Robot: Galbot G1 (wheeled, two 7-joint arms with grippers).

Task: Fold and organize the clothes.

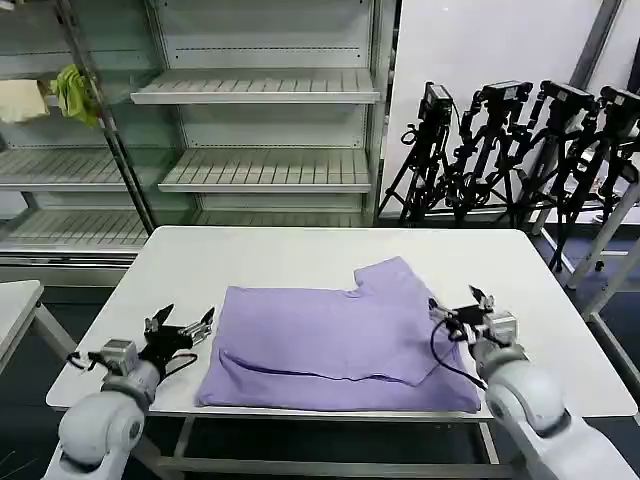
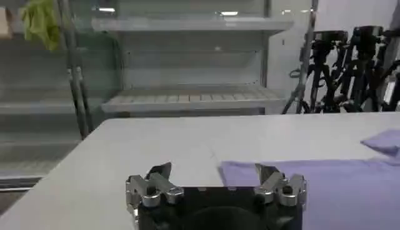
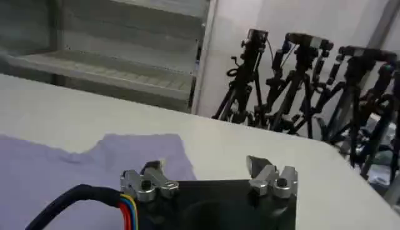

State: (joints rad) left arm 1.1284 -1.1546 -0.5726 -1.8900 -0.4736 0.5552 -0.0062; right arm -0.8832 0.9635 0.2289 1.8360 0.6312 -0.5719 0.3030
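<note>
White table (image 1: 300, 255) in front, bare shelves (image 1: 265, 90) behind, camera tripods (image 1: 520, 140) far right. Purple T-shirt (image 1: 330, 340) flat on the near half of the table, partly folded, one sleeve (image 1: 390, 275) sticking out toward the far side. Left gripper (image 1: 183, 328) just beside the shirt's left edge, fingers spread, holding nothing. Right gripper (image 1: 462, 305) at the shirt's right edge, fingers also spread and empty. Probably between two folds now. For a good next fold: pinch both near corners at equal height, lift only a little, carry both sides together toward the far edge, then lay down slowly to avoid wrinkles.
</note>
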